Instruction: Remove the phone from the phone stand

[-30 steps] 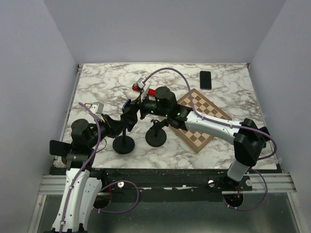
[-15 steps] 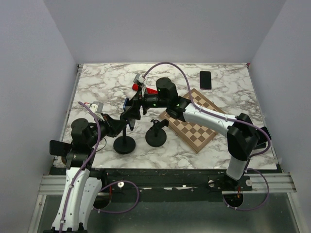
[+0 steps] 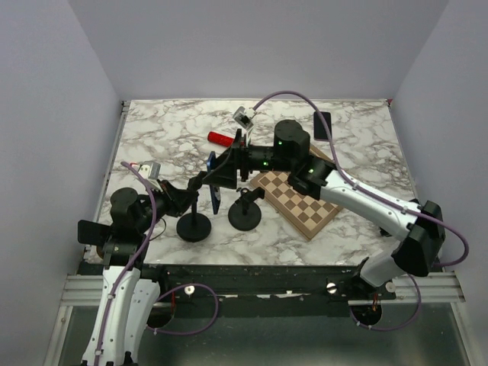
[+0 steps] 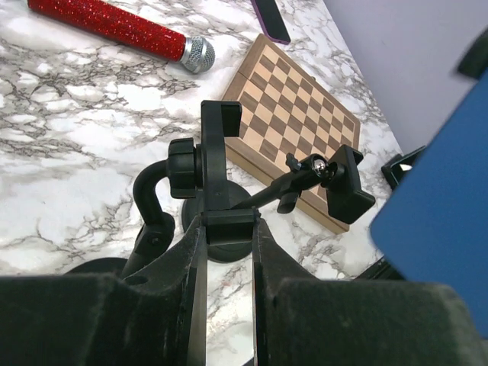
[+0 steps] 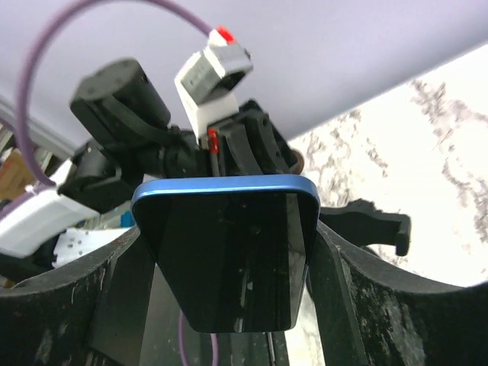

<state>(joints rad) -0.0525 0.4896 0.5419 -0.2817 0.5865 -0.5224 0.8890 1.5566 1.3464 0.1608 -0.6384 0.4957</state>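
The blue phone with a black screen is clamped on its edges in my right gripper and hangs in the air just right of the phone stand. It also shows as a blue slab in the left wrist view. My left gripper is shut on the foot of the stand's cradle, which holds nothing. In the right wrist view my right gripper grips the phone, and the left arm's wrist is behind it.
A second black stand with a ball head stands right of the first. A chessboard lies behind it. A red microphone and a dark phone lie at the back.
My right arm has swung to the right and carried the blue phone off the cradle. The left gripper has stayed on the stand.
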